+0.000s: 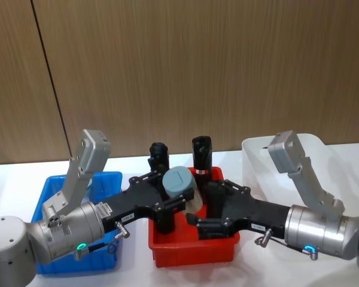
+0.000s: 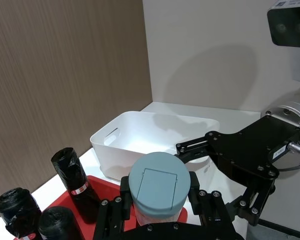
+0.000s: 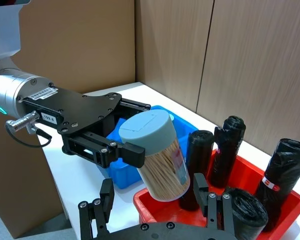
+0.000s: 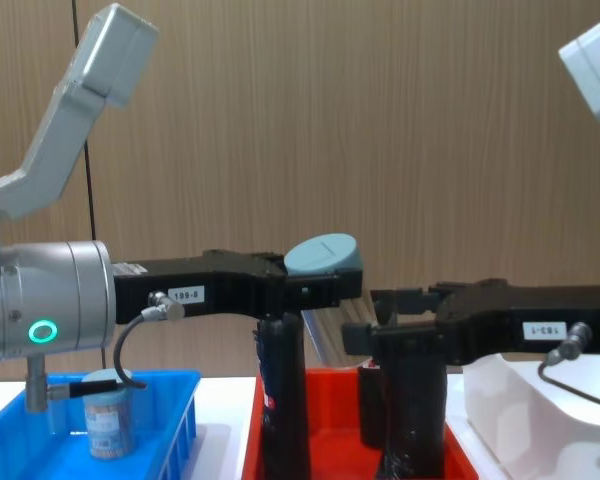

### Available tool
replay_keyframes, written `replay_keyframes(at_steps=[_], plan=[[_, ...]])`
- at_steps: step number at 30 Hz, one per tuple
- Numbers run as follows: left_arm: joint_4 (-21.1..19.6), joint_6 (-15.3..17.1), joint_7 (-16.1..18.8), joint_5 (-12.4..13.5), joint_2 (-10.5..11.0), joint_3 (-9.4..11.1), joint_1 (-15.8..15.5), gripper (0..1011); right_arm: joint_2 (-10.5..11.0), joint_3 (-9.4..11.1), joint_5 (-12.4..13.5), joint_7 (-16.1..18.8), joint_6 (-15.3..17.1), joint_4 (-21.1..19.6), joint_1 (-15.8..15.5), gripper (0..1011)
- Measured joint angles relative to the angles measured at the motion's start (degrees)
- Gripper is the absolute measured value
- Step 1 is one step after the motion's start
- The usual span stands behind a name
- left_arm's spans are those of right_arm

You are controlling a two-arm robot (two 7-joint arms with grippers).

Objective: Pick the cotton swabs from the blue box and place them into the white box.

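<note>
Head view: on the bench (image 1: 134, 266), white box (image 1: 255, 156) at right, blue box (image 1: 48, 191) at left, red bin (image 1: 191, 251) between; I read this as a mid-air handover above the red bin. Left gripper (image 1: 173, 190) has its jaws clamped on a tilted cotton swab jar (image 1: 179, 181); right gripper (image 1: 198, 204) faces it just beside the jar, jaws spread wide, empty. Next move as I see it: right jaws close on the jar, left lets go, carry right into the white box; a second jar (image 4: 108, 425) sits in the blue box.
</note>
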Motion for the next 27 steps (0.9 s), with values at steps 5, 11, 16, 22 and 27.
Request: replay_keyframes(at_steps=[5, 11, 16, 22, 27], plan=[[0.00, 0.00, 0.00, 0.00, 0.00, 0.00, 0.00, 664, -0.51, -0.45, -0.28, 0.11, -0.80, 1.11, 0.75, 1002], [0.00, 0.00, 0.00, 0.00, 0.00, 0.00, 0.00, 664, -1.11, -0.98, -0.67, 0.28, -1.63, 2.33, 1.61, 1002], [0.00, 0.00, 0.00, 0.00, 0.00, 0.00, 0.00, 664, -1.58, -1.42, -1.09, 0.41, -2.08, 3.12, 2.17, 1002], [0.00, 0.00, 0.00, 0.00, 0.00, 0.00, 0.00, 664, -2.24, -2.09, -1.67, 0.46, -2.51, 4.15, 2.94, 1002], [0.00, 0.00, 0.00, 0.00, 0.00, 0.00, 0.00, 664, -2.70, -2.57, -2.08, 0.47, -2.79, 4.85, 3.44, 1002]])
